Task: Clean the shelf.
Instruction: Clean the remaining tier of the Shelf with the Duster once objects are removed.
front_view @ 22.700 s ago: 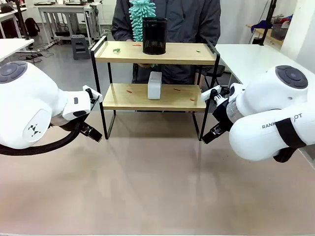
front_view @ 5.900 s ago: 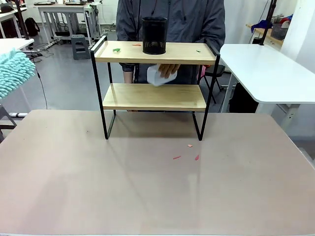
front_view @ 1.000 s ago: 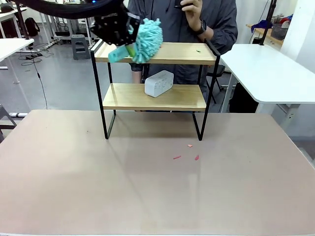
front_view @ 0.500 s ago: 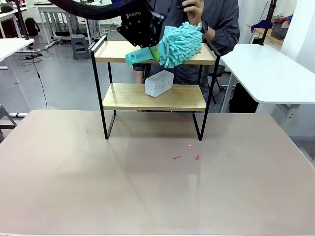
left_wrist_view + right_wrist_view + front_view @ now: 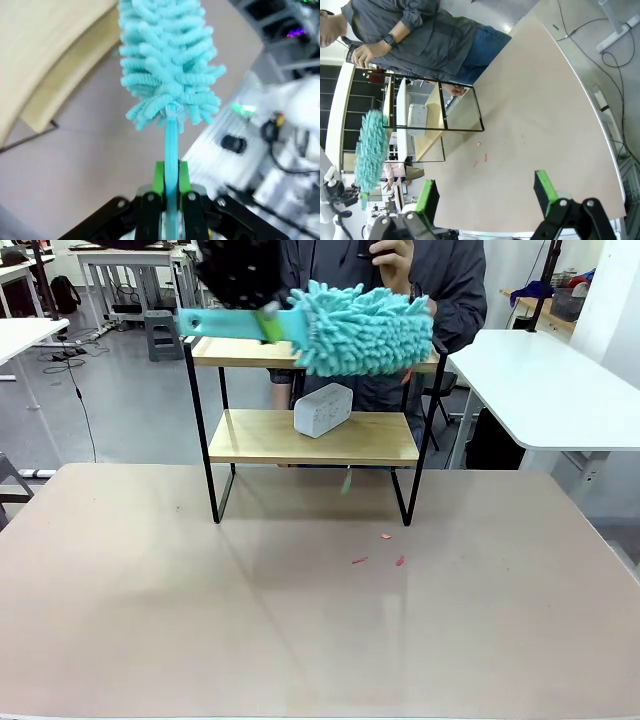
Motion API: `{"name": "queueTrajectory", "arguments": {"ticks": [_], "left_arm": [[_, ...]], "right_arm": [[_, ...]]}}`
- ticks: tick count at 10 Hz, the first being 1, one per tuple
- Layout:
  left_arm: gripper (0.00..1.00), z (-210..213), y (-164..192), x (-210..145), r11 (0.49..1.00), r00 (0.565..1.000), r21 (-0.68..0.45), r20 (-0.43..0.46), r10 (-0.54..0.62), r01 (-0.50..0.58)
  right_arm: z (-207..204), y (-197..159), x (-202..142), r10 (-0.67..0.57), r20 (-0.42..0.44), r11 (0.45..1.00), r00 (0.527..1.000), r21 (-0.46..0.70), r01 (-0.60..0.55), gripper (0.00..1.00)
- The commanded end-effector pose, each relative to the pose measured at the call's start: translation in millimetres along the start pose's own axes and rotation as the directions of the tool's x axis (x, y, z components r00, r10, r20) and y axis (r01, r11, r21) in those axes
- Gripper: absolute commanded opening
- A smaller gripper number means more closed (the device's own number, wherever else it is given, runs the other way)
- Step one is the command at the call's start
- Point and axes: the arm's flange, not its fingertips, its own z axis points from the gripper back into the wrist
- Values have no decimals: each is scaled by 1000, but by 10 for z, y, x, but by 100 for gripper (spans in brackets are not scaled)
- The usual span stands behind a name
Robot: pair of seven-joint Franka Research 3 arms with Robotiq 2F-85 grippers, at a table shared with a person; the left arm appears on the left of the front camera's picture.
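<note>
- The left gripper (image 5: 171, 186) has its pads pinched tight on the flat teal handle of the duster (image 5: 365, 330). That grip looks chosen to lay the fluffy head level along the board.
- The duster's head is in the air just past the front edge of the top board of the shelf (image 5: 250, 436), right where a sweep would push litter off the edge.
- A green scrap (image 5: 346, 481) shows just below the shelf's lower board, probably tumbling down.
- Red scraps (image 5: 399, 561) lie on the table (image 5: 150, 620) in front of the shelf.
- A white box (image 5: 322, 409) sits tilted on the shelf's lower board.
- The right gripper (image 5: 487, 195) is parked well back from the shelf, jaws wide apart, nothing between them.
- No brand, label or print is legible anywhere; the box's face is too small to read.
</note>
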Motion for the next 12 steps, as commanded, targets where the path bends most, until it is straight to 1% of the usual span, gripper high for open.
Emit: {"name": "queueTrajectory", "arguments": {"ticks": [1, 2, 3, 4, 5, 6, 7, 8, 9, 10, 11, 12], "left_arm": [[12, 324, -21, -701, 965, 970, -161, -97, -223, 206], [12, 486, -34, -916, 947, 966, -222, -56, -251, 233], [12, 635, -12, -1033, 947, 974, -232, 16, -227, 224], [12, 720, 26, -1091, 949, 979, -238, 63, -196, 205], [12, 788, 86, -1151, 954, 981, -239, 112, -155, 178], [12, 948, 223, -1280, 968, 977, -225, 203, -63, 109], [12, 1164, 432, -1524, 982, 944, -190, 322, 67, -5], [12, 1399, 715, -1897, 967, 857, -160, 452, 248, -196], [12, 1592, 956, -2316, 903, 708, -137, 578, 407, -408], [12, 1647, 1167, -2645, 849, 604, -190, 627, 491, -494], [12, 1493, 1393, -2809, 875, 630, -105, 655, 418, -472], [12, 1232, 1665, -2919, 887, 684, -33, 623, 379, -462]], "right_arm": [[-15, 12, -5, 21, 10, 999, 1000, 25, -21, 100], [-15, 12, -5, 21, 10, 999, 1000, 25, -21, 100], [-15, 12, -5, 21, 10, 999, 1000, 25, -21, 100], [-15, 12, -5, 21, 10, 999, 1000, 25, -21, 100], [-15, 12, -5, 21, 10, 999, 1000, 25, -21, 100], [-15, 12, -5, 21, 10, 999, 1000, 25, -21, 100], [-15, 12, -5, 21, 10, 999, 1000, 25, -21, 100], [-15, 12, -5, 21, 10, 999, 1000, 25, -21, 100], [-15, 12, -5, 21, 10, 999, 1000, 25, -21, 100], [-15, 12, -5, 21, 10, 999, 1000, 25, -21, 100], [-15, 12, -5, 21, 10, 999, 1000, 25, -21, 100], [-15, 12, -5, 21, 10, 999, 1000, 25, -21, 100]]}}
